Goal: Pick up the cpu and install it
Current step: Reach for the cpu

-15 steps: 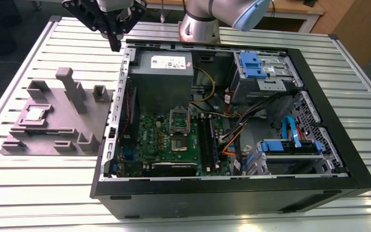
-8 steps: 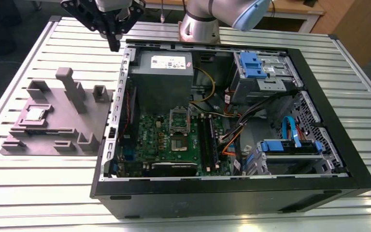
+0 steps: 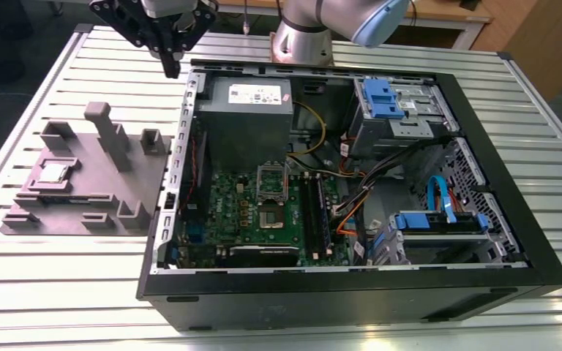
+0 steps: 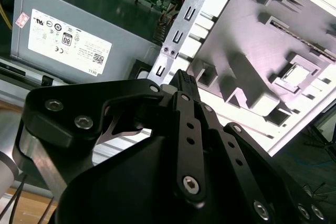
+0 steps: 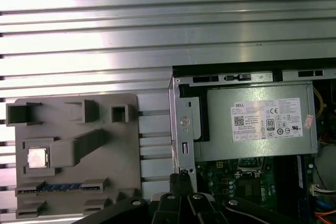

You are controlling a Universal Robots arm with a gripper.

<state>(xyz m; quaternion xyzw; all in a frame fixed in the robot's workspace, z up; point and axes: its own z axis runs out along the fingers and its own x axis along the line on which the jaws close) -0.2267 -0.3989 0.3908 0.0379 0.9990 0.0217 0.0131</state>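
The slatted metal desk [image 3: 37,292] carries an open computer case [image 3: 359,303] and, to the exterior view's left of it, a grey block tray [image 3: 115,190]. The gripper [image 3: 170,67] hangs over the case corner by the power supply [image 3: 245,121], its jaws pressed together on nothing. The cpu [image 3: 55,172] lies flat in a tray pocket, well apart from the gripper, so the pick-up looks best done by spreading the jaws, centring squarely over the chip and taking it level by opposite edges.
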